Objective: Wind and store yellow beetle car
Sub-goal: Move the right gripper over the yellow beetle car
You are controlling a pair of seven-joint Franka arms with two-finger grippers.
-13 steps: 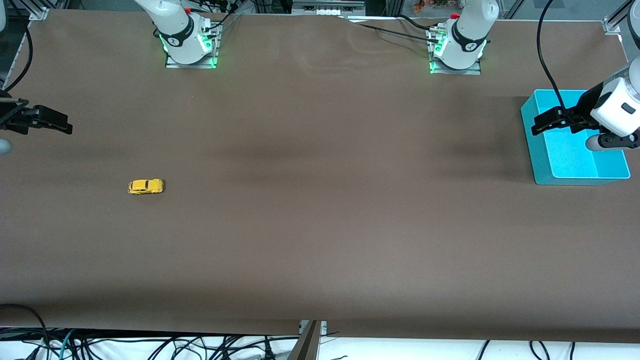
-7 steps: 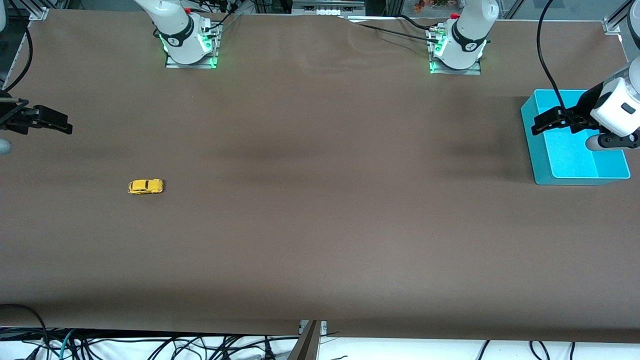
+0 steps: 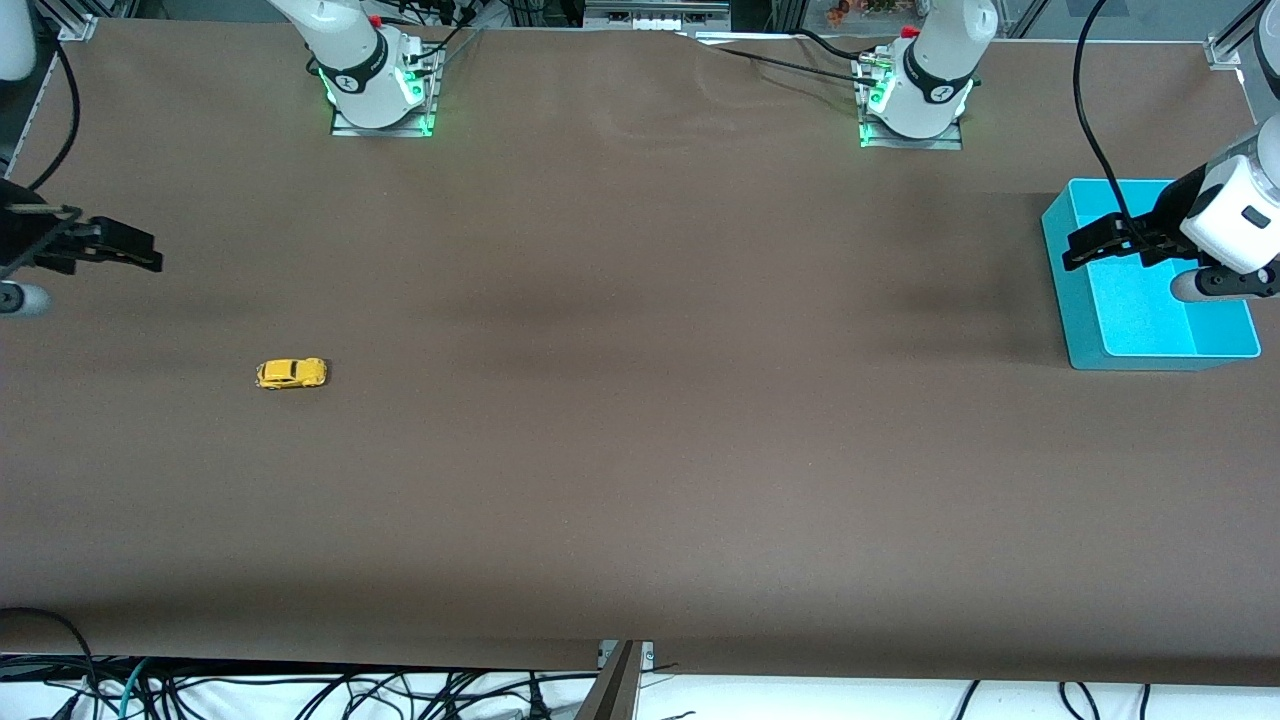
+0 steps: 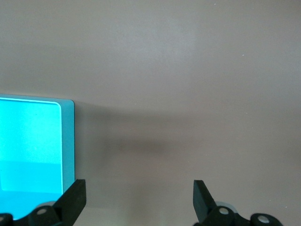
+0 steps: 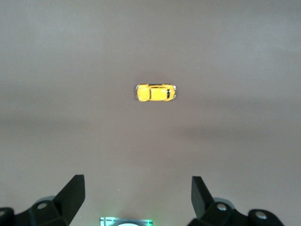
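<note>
The right gripper (image 3: pixel 135 252), jaws wide and empty, hovered near the yellow beetle car (image 3: pixel 291 373) on the desk (image 3: pixel 640 450); the tiny toy could have skidded from an off-centre pinch. The left gripper (image 3: pixel 1085 245) waited, jaws wide and empty, over the blue bin (image 3: pixel 1075 300).

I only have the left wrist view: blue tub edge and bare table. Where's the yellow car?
Observer: The yellow beetle car sits on its wheels on the table toward the right arm's end, a long way from the blue tub.
Operator: Is the right hand on it?
Observer: No. The right hand hangs in the air, open and empty, near the table's edge at the right arm's end; its wrist view shows the car ahead of the fingers.
Operator: Anything in the tub?
Observer: What shows of the inside is empty; the left hand, open, hangs over its rim and covers part of it.
</note>
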